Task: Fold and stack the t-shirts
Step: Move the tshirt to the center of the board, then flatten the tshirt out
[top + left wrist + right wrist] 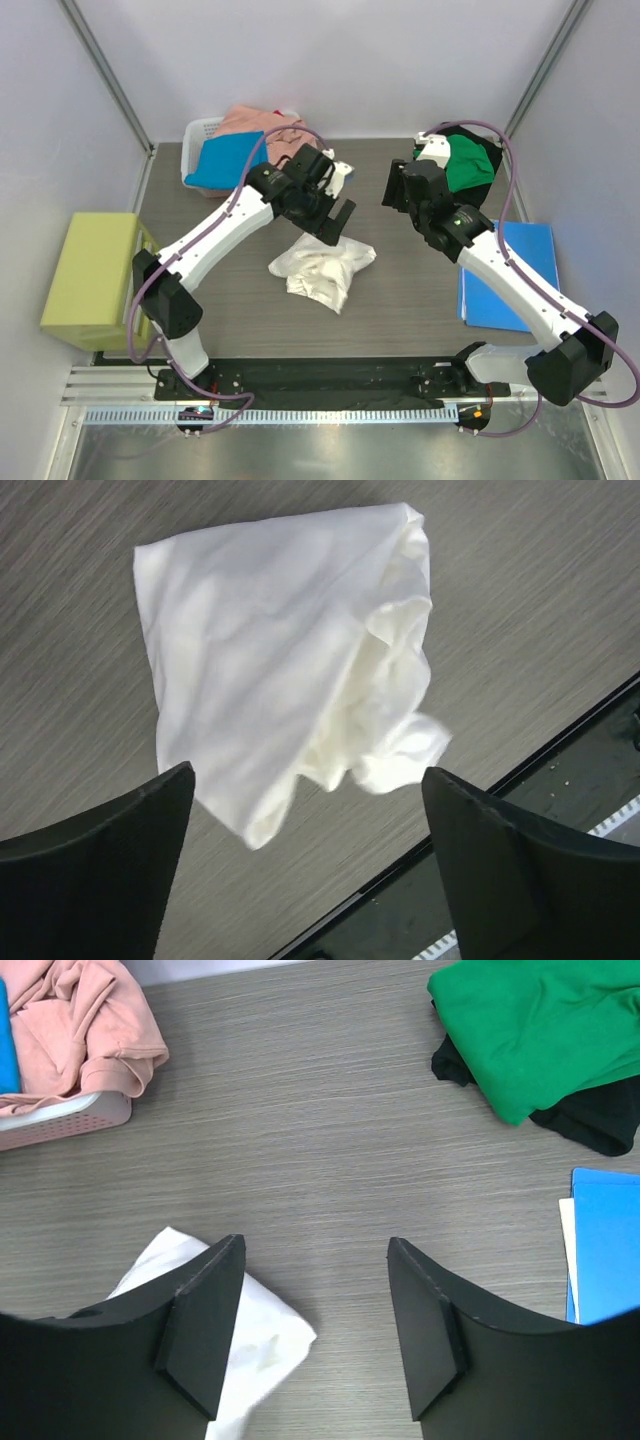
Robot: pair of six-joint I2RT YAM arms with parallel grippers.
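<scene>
Top external: left gripper [338,225] hangs over the crumpled white t-shirt [322,268] at centre frame. Left wrist view shows its jaws spread wide and empty, with the shirt lying bunched on the table [420,290] below them. Right gripper [315,1247] is released too, fingers apart, nothing held, over bare table. A corner of the white shirt sits at lower left of the right wrist view. Green t-shirt [540,1030] lies on black t-shirt [600,1115], upper right. Salmon pink t-shirt [80,1020] and bright blue t-shirt [228,160] are in the white basket [60,1120], upper left. Blue folder [535,250] lies flat at right. Table is grey wood-grain. Olive box [95,275] at left edge, white walls around.
</scene>
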